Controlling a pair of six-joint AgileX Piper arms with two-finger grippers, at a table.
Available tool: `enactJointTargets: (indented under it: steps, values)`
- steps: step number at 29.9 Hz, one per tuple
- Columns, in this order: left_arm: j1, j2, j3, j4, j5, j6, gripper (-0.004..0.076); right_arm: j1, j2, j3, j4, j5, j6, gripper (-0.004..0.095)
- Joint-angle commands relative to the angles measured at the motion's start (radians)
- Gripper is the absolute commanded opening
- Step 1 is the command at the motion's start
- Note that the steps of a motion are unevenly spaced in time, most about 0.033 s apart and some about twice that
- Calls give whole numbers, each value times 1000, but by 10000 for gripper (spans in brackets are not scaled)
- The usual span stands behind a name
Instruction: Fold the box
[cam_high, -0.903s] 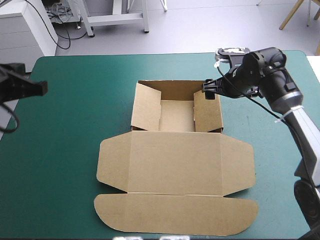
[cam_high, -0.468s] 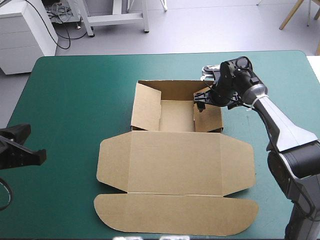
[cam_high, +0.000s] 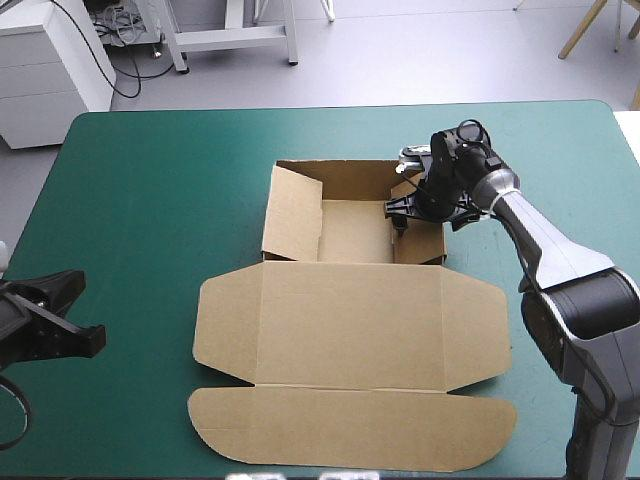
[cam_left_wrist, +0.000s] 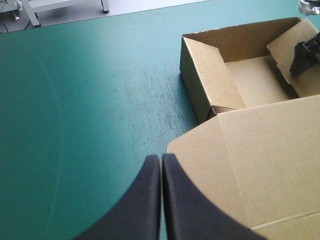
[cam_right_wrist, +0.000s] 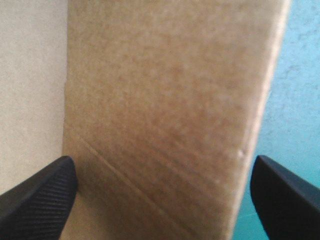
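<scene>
This looks like a robotics lab or workshop. A work table with a teal-green cover (cam_high: 150, 200) stands on a plain grey floor (cam_high: 430, 50), and a grey robot arm (cam_high: 550, 255) reaches over it. Beyond the table's far edge are a white drawer cabinet (cam_high: 45, 65) and a white metal frame (cam_high: 235, 35), with black cables (cam_high: 128, 75) trailing on the floor.

Beyond your teal-green bench (cam_high: 150, 200), far past the right claw (cam_high: 400, 212), you see pale grey floor (cam_high: 420, 55), a white drawer cabinet (cam_high: 45, 75), white frame legs (cam_high: 235, 38) and wooden legs (cam_high: 588, 22).

no legible text, no labels or numbers
</scene>
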Motion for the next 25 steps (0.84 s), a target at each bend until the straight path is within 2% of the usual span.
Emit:
enactJointTargets:
  steps: [1, 4, 5, 6, 7, 15, 18, 25]
  values:
    - [-2, 4, -18, -11, 44, -2, -10, -6, -54, -20, -9, 15, 0, 650]
    - [-2, 4, -18, -11, 44, -2, -10, -6, -54, -20, 1, 15, 0, 268]
    - [-2, 4, -18, -11, 44, -2, -10, -6, -54, -20, 12, 15, -3, 70]
    - [-2, 4, -18, -11, 44, -2, -10, -6, -54, -20, 22, 15, -7, -21]
    - [-2, 4, -18, -11, 44, -2, -10, -6, -54, -20, 28, 15, -11, 0]
    - [-2, 4, -18, -5, 44, -2, -10, -49, -95, -86, 25, 15, -55, -19]
    - [-2, 4, -18, -4, 44, -2, -10, -133, -127, -155, 22, 15, -102, -19]
    - [-2, 4, -18, -1, 44, 18, -10, -443, -149, -266, -67, 4, -163, -19]
